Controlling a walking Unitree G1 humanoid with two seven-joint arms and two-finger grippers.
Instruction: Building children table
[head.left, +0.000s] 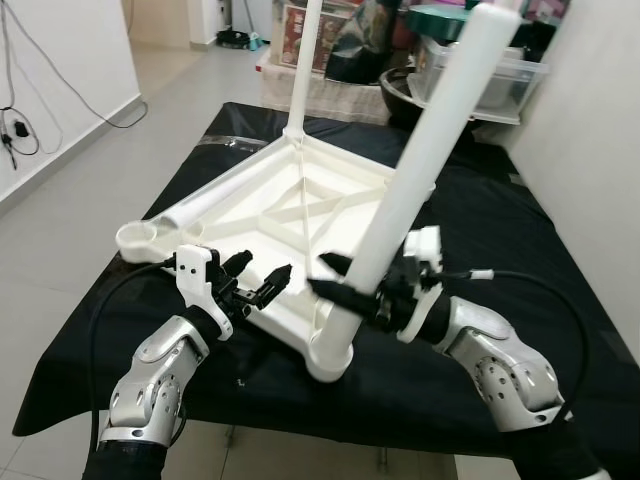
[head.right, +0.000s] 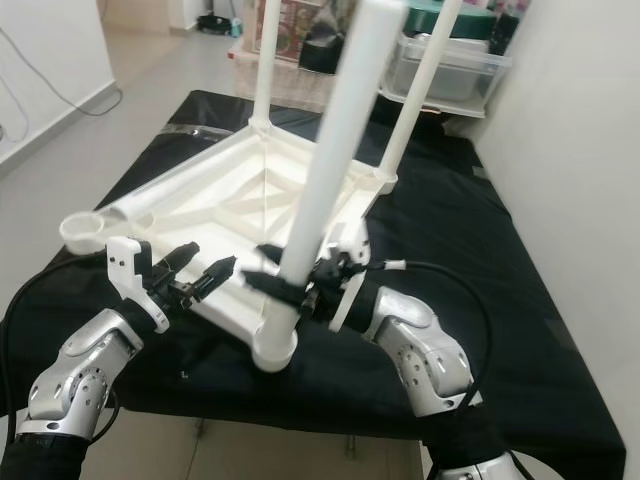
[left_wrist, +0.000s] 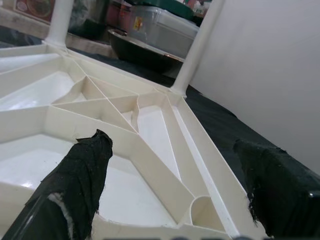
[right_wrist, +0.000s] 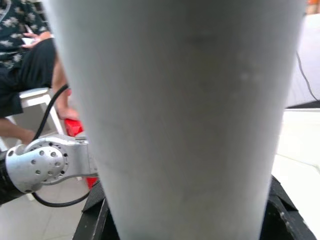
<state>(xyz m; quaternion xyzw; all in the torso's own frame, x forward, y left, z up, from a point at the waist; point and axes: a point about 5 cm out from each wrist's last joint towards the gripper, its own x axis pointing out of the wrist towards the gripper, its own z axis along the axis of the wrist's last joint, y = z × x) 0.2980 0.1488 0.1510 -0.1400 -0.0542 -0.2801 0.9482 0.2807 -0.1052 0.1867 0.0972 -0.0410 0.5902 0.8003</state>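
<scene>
White plastic table top (head.left: 290, 215), ribbed underside up, lies at frame centre on a black cloth (head.left: 480, 240). Two legs stand in far corners. Right gripper (head.left: 345, 285) is clamped on a third leg (head.left: 420, 160) tilted in the near corner socket. Left gripper (head.left: 258, 280) is spread apart at the near rim.

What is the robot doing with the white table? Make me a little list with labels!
Table: white tabletop lies upside down on a black cloth.
Legs standing: three, two at the far corners.
Near leg: tilted, in the near corner socket.
Right gripper: shut on the near leg.
Left gripper: open, over the tabletop's near edge.
Empty socket: left corner.
</scene>
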